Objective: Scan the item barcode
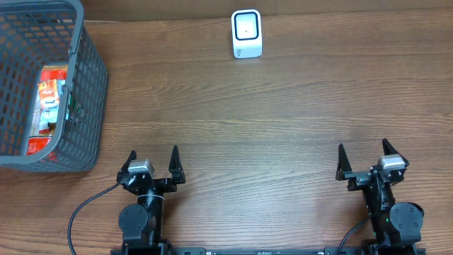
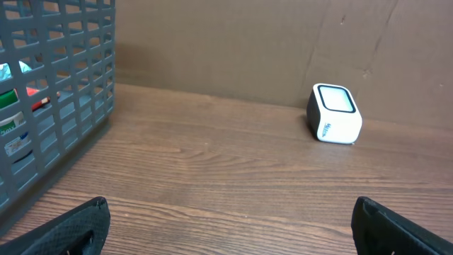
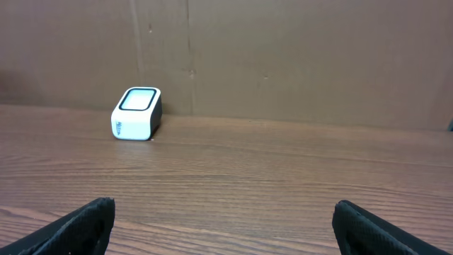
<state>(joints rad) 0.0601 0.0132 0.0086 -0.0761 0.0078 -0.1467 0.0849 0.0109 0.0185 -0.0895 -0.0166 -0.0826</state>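
An orange, red and white packaged item lies inside the grey mesh basket at the far left; through the basket wall the left wrist view shows only bits of it. A small white barcode scanner with a dark-rimmed window stands at the back middle of the table, also seen as the scanner and the scanner. My left gripper is open near the front edge, nothing between its fingers. My right gripper is open at the front right, likewise empty.
A brown cardboard wall runs along the table's back edge behind the scanner. The wooden tabletop stretches between the grippers and the scanner. A black cable loops from the left arm's base.
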